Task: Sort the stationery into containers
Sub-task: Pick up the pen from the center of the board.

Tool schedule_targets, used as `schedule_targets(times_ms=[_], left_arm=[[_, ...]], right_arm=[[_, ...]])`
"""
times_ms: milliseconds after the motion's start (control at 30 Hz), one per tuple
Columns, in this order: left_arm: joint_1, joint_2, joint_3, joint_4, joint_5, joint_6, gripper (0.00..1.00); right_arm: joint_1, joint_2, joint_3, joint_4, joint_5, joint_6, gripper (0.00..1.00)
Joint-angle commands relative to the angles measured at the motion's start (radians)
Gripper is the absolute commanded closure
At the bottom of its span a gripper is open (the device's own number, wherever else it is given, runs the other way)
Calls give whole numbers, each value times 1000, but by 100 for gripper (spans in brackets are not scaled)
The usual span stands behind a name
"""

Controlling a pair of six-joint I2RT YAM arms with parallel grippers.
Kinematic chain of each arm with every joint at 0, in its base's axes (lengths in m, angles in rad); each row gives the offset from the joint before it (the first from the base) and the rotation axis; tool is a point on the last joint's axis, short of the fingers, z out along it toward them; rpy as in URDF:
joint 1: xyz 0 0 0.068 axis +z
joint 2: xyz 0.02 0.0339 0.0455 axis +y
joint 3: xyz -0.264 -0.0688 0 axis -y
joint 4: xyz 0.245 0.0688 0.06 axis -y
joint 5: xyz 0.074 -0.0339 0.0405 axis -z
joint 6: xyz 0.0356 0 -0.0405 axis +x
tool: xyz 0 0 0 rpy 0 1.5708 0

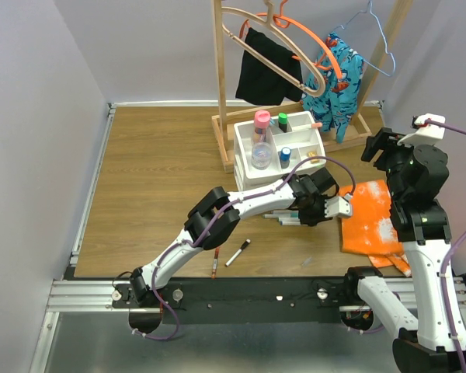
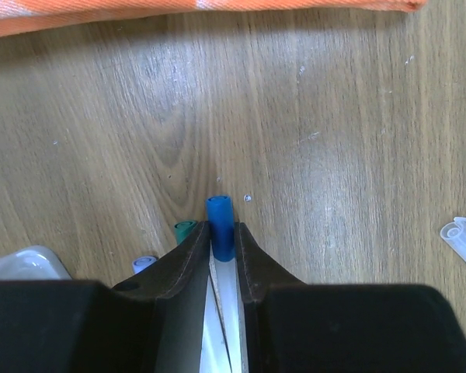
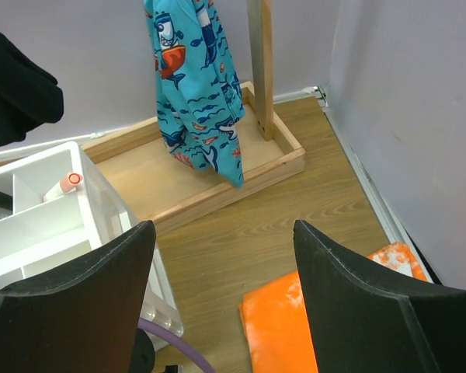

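Front edge: two loose pieces, a thin red pen [image 1: 216,264] and a black-and-white marker [image 1: 238,252], lie apart near the middle of the front edge.
Left arm: stretched low from the front-left corner to just right of the worktop's middle. The left gripper [image 2: 221,233] pinches a white pen with a blue cap [image 2: 219,221], which lies on the wood.
Beside that pen: one teal cap [image 2: 185,230] and one pale-blue cap [image 2: 144,263] close on one side, one clear tube [image 2: 462,237] well apart on the other. From above, the gripper hides the capped ends of this cluster.
Right arm: upright at the front-right corner. The right gripper [image 3: 221,229] is raised high, fingers spread wide, nothing between them.
Orange cloth [image 1: 369,217]: one, rumpled, by the right edge, just beyond the blue cap.
White plastic drawer organiser [image 1: 245,175]: mid-worktop towards the back. Its divided tray holds five things: a pink-capped bottle [image 1: 262,120], a green-capped black marker [image 1: 282,122], a small blue-capped bottle [image 1: 285,155], a pink-tipped white pen [image 3: 68,181] and a small tan object.
Wooden hanger rack [image 1: 219,70]: at the back edge behind the organiser, carrying one black garment [image 1: 268,70] and one teal patterned garment [image 1: 338,74].
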Motion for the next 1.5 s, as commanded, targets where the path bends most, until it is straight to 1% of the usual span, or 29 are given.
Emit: schedule_targets(times_ms=[0, 67, 100, 167, 400, 467, 633, 733, 867, 933, 1033, 1233, 1333, 1433, 1467], left_arm=[[-12, 32, -38, -16, -2, -6, 73], [-15, 34, -44, -12, -10, -9, 73], [-15, 32, -50, -10, -18, -9, 70], [-18, 32, -55, -7, -24, -11, 69], [-27, 29, -72, -3, -45, -8, 69], [-30, 28, -76, -3, -48, -11, 70], [-33, 17, -84, -26, -32, -14, 78], [-30, -23, -93, -50, -6, -17, 83], [-32, -132, -89, -79, 48, -46, 85], [-33, -166, -55, -93, 99, -77, 86], [-33, -238, -24, -115, 175, -94, 86], [-26, -400, 10, -142, 261, -121, 86], [-7, -482, 31, -112, 297, -138, 86], [30, -549, 53, -38, 349, -189, 87], [46, -581, 53, 30, 356, -231, 87]], right_arm=[[-6, -7, -15, 23, 22, 9, 20], [-6, -9, -15, 23, 22, 11, 20], [-5, -9, -17, 23, 22, 11, 20], [-5, -10, -20, 23, 24, 14, 20], [-7, -18, -26, 20, 28, 14, 20], [-5, -16, -27, 23, 25, 18, 20], [-5, -10, -21, 26, 25, 20, 20], [-5, -9, -3, 22, 25, 11, 20], [-7, 2, 31, 7, 22, -1, 20], [-5, 10, 45, 2, 22, -8, 20], [-6, 22, 69, 3, 24, -17, 20], [-5, 59, 94, 20, 25, -32, 20], [-5, 80, 114, 23, 19, -40, 20], [-5, 93, 124, 25, 21, -57, 20], [-5, 94, 126, 25, 21, -70, 20]])
